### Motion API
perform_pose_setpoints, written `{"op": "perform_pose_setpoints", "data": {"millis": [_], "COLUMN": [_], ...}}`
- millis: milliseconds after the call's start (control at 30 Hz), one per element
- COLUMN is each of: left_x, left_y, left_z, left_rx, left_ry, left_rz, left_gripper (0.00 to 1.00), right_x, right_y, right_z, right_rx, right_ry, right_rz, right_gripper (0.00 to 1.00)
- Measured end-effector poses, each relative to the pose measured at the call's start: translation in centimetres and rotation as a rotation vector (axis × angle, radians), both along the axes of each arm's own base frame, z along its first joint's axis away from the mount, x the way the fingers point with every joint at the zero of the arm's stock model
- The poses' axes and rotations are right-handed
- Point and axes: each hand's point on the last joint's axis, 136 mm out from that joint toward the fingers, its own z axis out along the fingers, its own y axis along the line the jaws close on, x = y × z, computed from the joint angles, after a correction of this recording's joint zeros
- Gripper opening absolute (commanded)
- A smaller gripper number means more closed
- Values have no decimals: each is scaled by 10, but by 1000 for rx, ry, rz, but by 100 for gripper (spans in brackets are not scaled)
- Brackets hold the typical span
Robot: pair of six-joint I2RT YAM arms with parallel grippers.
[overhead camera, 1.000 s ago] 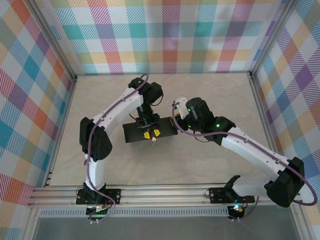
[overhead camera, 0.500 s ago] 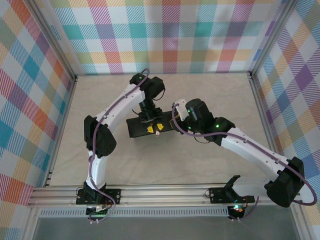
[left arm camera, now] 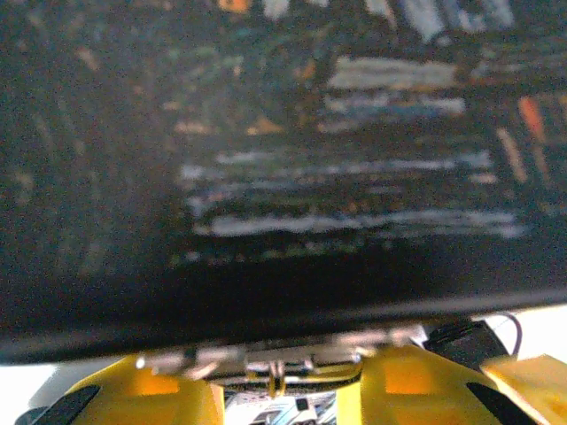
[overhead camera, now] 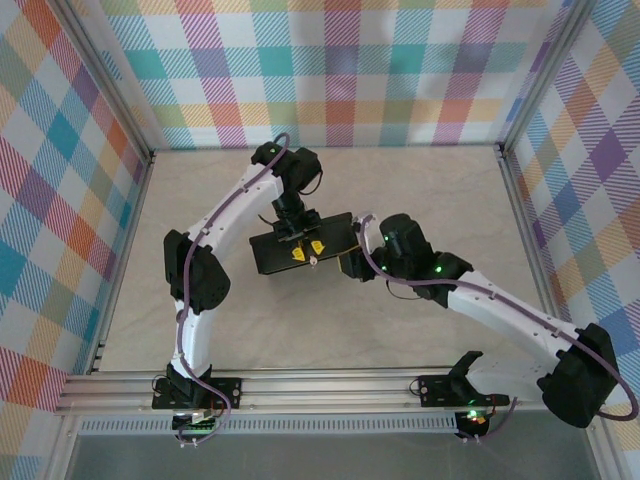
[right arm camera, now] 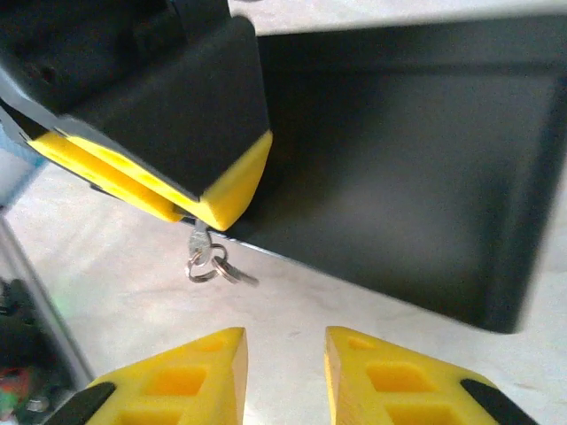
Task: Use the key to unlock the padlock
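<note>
Nearest in, right arm (overhead camera: pixel 480 300), slanting up from the near right toward the box (right arm camera: pixel 399 177). At its end, right tool (right arm camera: pixel 283 343), just off the box's near side and aimed at it. Fingers parted by a narrow slit, nothing between them, bare worktop (right arm camera: pixel 292 301) showing through the gap. Clear of the box, not touching.

Next up, the key (right arm camera: pixel 205 257): tiny, silvery, right at the box's near edge, roughly midway along it. Hangs down against that edge, a couple of small rings bunched at the bottom, high over the worktop. Upper end gone up between yellow fingertips, out of sight.

And over it, left tool (left arm camera: pixel 279 382), slung across the box from its far side and tipped down over the near edge. Closed on the top of the key, yellow tips only slightly apart, thin metal caught between them. Directly above the key, a little beyond the right tool, apart from it.

Underneath, the box itself: black, flat, held askew above the worktop, right end farther away than the left. Lid dark, with blurred pale streaks in the left wrist view.

Farther still, left arm (overhead camera: pixel 235 205), arching round the box's left end to its far side. Beyond the box, plaid wall (overhead camera: pixel 330 70).
</note>
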Motion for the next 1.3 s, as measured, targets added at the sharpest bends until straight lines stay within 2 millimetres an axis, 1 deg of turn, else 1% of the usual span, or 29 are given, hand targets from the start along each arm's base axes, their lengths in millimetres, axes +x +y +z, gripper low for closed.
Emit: {"op": "perform_pose_setpoints", "data": {"millis": [100,200,367,500,600,700,933,1200,1300], "left_x": [-1,-1,-4,-5,-5,-3,-3,-2,0], "left_y": [-2,-5,-7,-8,-10,-12,-12,-13,-13], "left_z": [2,2,6,8,8,7,6,6,7], "left_rx": [-13,-30,-56,-70,-81,-92,-88,-88,-99], "left_ry": [8,7,5,4,6,4,9,11,8], "left_rz": [8,16,33,42,51,55,61,76,81], "left_gripper": [16,16,16,17,16,16,17,16,16], "right_x": [-6,-6,-3,2,5,7,8,3,1], "right_y": [8,19,30,36,39,43,46,48,47], "right_z": [-16,-19,-7,4,6,4,0,0,-6], "right_rx": [78,158,285,349,373,381,399,435,432], "right_ry": [93,152,180,181,188,193,212,240,256], "right_rz": [-3,-5,-17,-21,-25,-26,-27,-19,-20], "right_gripper": [32,33,34,34,34,33,28,31,30]}}
